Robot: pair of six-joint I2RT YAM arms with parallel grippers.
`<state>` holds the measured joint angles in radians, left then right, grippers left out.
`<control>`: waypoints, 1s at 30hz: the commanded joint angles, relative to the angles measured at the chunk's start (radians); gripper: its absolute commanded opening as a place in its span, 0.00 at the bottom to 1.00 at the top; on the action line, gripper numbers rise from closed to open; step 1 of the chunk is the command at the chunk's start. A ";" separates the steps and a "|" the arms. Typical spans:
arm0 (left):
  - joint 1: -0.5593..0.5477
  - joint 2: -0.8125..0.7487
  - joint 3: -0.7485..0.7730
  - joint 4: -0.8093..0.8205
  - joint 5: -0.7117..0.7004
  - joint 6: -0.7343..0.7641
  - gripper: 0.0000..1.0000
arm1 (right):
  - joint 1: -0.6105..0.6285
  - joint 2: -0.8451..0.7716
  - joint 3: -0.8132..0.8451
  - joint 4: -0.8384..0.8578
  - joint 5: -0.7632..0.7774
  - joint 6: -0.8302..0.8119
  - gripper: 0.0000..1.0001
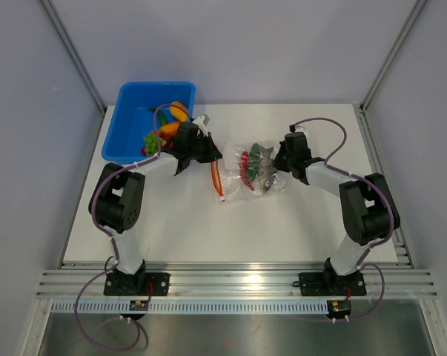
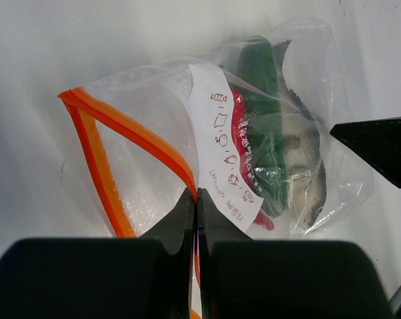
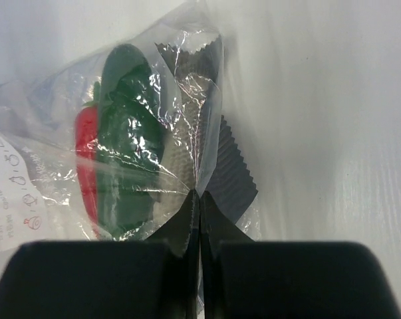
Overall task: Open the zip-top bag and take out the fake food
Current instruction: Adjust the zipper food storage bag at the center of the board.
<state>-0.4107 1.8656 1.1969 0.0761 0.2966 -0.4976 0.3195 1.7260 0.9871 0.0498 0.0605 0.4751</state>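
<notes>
Zip-top bag (image 1: 247, 172) lay between both grippers: left gripper (image 2: 196, 198) pinched its orange zip strip (image 2: 130, 133), right gripper (image 3: 199, 198) pinched film (image 3: 187, 106) beside fake food (image 3: 127, 153). Film looked light, crinkly, slippery; stiffer strip seemed the safer hold.

Print on the zip-top bag (image 2: 140, 113) label (image 2: 217, 149) is unreadable.

The zip-top bag (image 1: 247, 175) lies crumpled near the middle of the bench (image 1: 171, 222), a little toward the far edge. It is clear and crinkly. The orange-red zip strip (image 2: 130, 136) is at its left end, the two sides parted in a V, and a white printed label (image 2: 220, 153) shows. The fake food (image 1: 256, 159) inside is a green piece (image 3: 127, 133), a red piece (image 3: 86, 159) and a grey fish (image 2: 303, 159).
</notes>
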 commanded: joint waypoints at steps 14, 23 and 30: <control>0.000 -0.005 0.006 0.099 0.039 -0.007 0.00 | 0.079 -0.198 -0.028 -0.044 0.203 -0.047 0.00; 0.000 -0.051 -0.014 0.099 0.033 0.005 0.00 | 0.053 -0.128 -0.015 -0.105 0.226 -0.036 0.00; -0.002 -0.092 -0.025 0.091 0.030 -0.002 0.00 | 0.004 -0.120 -0.031 -0.108 0.182 -0.020 0.00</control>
<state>-0.4206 1.8462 1.1751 0.1253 0.3305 -0.5011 0.3546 1.6062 0.9443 -0.0498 0.2157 0.4534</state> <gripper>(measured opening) 0.008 0.009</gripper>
